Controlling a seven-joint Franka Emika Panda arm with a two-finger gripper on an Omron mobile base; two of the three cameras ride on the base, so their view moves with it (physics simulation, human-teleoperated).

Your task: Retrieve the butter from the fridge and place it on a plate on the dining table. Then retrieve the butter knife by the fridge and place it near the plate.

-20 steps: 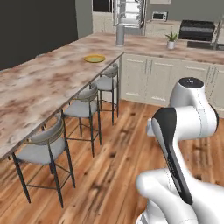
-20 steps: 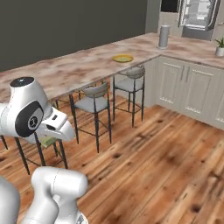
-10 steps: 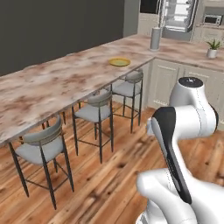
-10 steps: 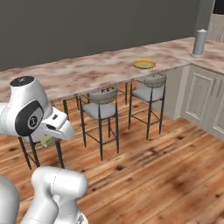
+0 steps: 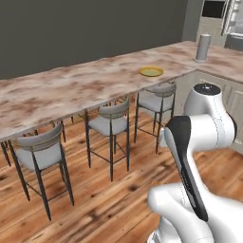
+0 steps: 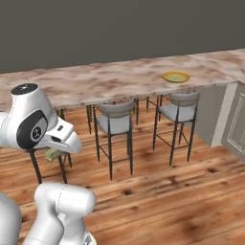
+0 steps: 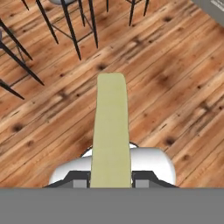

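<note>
The butter (image 7: 111, 131) sits lengthwise between the jaws of the gripper (image 7: 111, 183), which pinch its near end, so it projects forward over the wood floor (image 7: 175, 87); the plate (image 5: 151, 71) waits on the dining table (image 5: 71, 90), well apart, evidently the drop-off point.

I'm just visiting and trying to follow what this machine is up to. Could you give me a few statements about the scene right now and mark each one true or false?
1. The gripper is holding the butter. True.
2. The butter already lies on the plate. False: the plate has nothing on it, and the butter is in the gripper over the wooden floor.
3. The plate sits on the dining table. True.
4. The plate has a blue rim. False: its rim is yellow.
5. Stools stand along the table. True.
</note>
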